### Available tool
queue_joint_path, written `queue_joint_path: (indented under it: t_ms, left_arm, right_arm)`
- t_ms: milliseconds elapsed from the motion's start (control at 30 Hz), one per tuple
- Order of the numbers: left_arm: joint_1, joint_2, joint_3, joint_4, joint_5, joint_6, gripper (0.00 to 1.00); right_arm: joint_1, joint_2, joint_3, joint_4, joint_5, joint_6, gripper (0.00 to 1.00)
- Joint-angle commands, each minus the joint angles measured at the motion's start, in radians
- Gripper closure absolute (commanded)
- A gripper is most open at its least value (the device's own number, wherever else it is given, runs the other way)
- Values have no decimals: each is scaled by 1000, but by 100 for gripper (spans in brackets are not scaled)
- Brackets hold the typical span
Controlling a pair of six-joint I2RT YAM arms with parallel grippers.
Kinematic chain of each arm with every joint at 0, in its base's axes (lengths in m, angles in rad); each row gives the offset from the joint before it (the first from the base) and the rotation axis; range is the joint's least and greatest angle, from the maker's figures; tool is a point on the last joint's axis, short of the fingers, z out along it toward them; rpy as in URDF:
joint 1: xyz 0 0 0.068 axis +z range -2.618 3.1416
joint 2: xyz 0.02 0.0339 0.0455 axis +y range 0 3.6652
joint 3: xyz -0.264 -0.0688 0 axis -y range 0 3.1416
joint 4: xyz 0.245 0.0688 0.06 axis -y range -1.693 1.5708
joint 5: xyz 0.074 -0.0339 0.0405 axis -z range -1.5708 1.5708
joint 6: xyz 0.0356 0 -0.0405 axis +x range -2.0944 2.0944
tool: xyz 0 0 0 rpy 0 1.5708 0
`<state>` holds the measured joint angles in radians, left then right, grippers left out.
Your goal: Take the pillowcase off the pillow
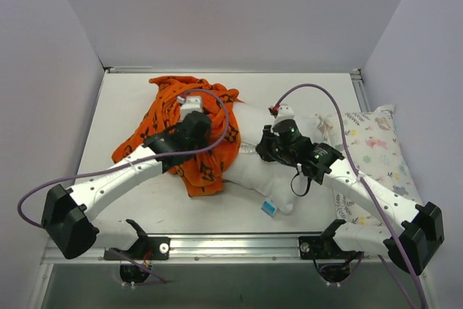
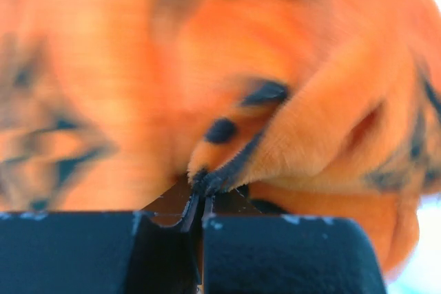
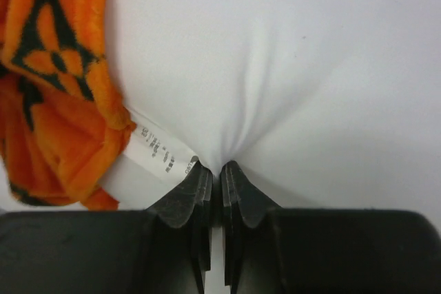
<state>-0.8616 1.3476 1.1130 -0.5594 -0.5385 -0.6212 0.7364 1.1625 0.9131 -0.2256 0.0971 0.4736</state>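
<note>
Toward the left-centre of the table (image 1: 123,204), the pillowcase (image 1: 210,168) lies bunched in a thick orange heap over the left end of the pillow (image 1: 253,171), whose white right part and small blue tag (image 1: 269,208) lie bare. It looks like a plush, floppy, light fabric. It will likely fold and stretch rather than slide as 1 piece, and its nap should give good grip, so a pinch on a fold or on the open hem seems the best hold. The left gripper (image 2: 201,201) is clenched on such a fold, the orange pile squeezed between its tips. The pillow looks soft and squashy, its smooth cover likely to slip unless a bit of it is pinched. The right gripper (image 3: 220,170) does just that, clamped on a tuck of white cloth with creases running into its tips and a white printed label (image 3: 158,153) just beside them at the pillowcase's edge. With the 2 holds pulled apart, the case should peel off leftward. Well to the right, a flowered pillow (image 1: 372,150) lies beneath the right arm in the overhead view.
</note>
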Motion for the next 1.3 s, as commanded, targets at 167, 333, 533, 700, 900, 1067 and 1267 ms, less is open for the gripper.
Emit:
queue_joint_path:
  t_ms: [167, 333, 533, 700, 900, 1067, 1267]
  left_arm:
    - [571, -246, -79, -65, -22, -23, 100]
    - [608, -223, -87, -30, 75, -2, 100]
    - [700, -191, -131, -17, 94, -34, 100]
    - [734, -88, -170, 55, 234, -54, 100]
    - [699, -96, -216, 121, 281, -51, 100]
    - [679, -107, -223, 125, 305, -44, 100]
    - [622, -126, -222, 127, 316, -28, 100]
  right_arm:
    - [-137, -101, -34, -69, -16, 11, 100]
    - [-163, -90, -31, -69, -17, 5, 100]
    - [-189, -89, 7, -89, -8, -16, 100]
    - [-163, -113, 82, -107, -88, -91, 80]
    - [168, -124, 90, -38, 149, -356, 7]
    - [402, 6, 72, 12, 397, -466, 0]
    - [406, 287, 50, 117, 490, -523, 0]
